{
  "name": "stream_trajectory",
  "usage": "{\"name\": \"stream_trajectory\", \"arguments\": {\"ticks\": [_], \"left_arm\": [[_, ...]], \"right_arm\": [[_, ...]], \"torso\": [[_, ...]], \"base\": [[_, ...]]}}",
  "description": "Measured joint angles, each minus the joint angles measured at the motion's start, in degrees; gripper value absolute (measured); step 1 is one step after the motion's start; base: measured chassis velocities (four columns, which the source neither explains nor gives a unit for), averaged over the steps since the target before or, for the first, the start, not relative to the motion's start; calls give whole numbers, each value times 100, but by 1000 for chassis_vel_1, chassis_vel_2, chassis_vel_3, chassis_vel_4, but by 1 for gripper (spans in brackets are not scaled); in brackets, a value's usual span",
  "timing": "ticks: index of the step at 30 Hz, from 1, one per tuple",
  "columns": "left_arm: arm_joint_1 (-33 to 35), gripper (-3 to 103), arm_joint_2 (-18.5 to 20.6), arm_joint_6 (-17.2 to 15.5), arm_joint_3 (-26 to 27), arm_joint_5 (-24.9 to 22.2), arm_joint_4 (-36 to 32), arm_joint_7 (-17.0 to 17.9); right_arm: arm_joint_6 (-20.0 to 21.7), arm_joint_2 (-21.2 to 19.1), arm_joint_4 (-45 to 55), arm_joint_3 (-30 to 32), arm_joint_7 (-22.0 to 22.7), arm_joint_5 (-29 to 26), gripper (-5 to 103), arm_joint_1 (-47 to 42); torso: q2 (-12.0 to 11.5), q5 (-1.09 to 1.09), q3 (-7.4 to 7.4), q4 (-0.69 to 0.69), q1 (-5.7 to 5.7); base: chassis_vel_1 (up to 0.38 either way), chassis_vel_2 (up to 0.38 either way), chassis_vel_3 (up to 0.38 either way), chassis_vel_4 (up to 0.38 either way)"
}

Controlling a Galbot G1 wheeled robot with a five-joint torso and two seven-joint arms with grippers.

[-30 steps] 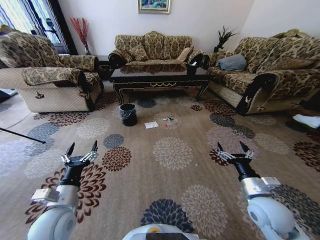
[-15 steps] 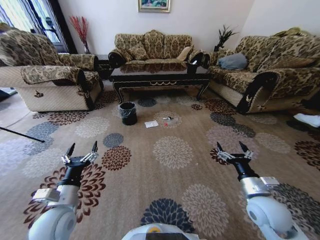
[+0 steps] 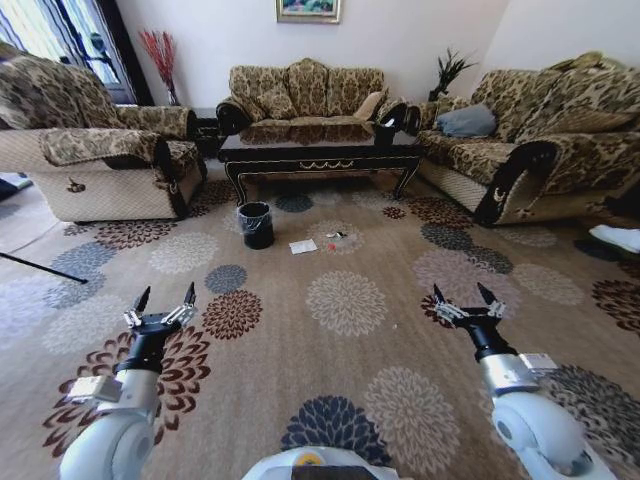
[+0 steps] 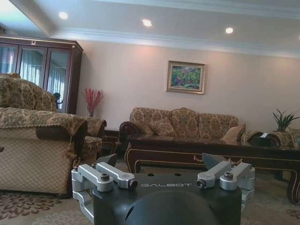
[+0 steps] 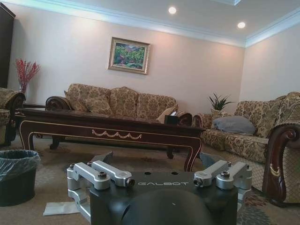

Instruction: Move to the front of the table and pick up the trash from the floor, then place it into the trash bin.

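Since a second ago the whole head view has hardly changed: the table and sofas sit where they did, so our base has not visibly moved; the things on the carpet have not shifted among themselves. We see the table [image 3: 320, 157] at the far middle of the room, its long axis running left to right, gold-scrolled rail facing us. Near its left front leg stands the trash bin [image 3: 256, 225], upright on the carpet, liner crinkled round the rim. Just right of it, apart from it, lies the trash [image 3: 303, 246]: the white square sheet flat on the floor, one corner turned toward us. The tiny scraps farther right, red and dark, are too small for us to tell apart.

Our left pincer [image 3: 160, 303] hangs over the near left carpet, fingers spread wide, holding nothing. Our right pincer [image 3: 461, 299] mirrors it at the near right, also wide and empty. In the right wrist view the bin is cut off at the edge, and the sheet is partly hidden behind the pincer body.
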State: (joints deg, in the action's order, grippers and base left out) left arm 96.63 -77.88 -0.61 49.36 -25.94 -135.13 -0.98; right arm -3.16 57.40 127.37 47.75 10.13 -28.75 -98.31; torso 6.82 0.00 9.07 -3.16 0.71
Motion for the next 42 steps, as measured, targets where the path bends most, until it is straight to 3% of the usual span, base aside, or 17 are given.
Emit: {"name": "stream_trajectory", "arguments": {"ticks": [27, 36, 42], "left_arm": [[-15, 100, -29, 31, -35, -7, -20, 52], [-35, 100, 67, 44, 216, -211, -389, 167], [20, 100, 2, 42, 203, -24, -293, 177]], "right_arm": [[-357, -10, -81, -45, -187, -65, 100, 135], [-208, -22, -55, -44, -52, -34, 100, 122], [-246, 14, -41, -67, -147, 51, 100, 79]], "torso": [[-437, 0, -391, 0, -46], [-458, 0, -415, 0, -44], [-448, -1, -407, 0, -42]], "base": [[0, 0, 0, 0], [0, 0, 0, 0], [0, 0, 0, 0]]}}
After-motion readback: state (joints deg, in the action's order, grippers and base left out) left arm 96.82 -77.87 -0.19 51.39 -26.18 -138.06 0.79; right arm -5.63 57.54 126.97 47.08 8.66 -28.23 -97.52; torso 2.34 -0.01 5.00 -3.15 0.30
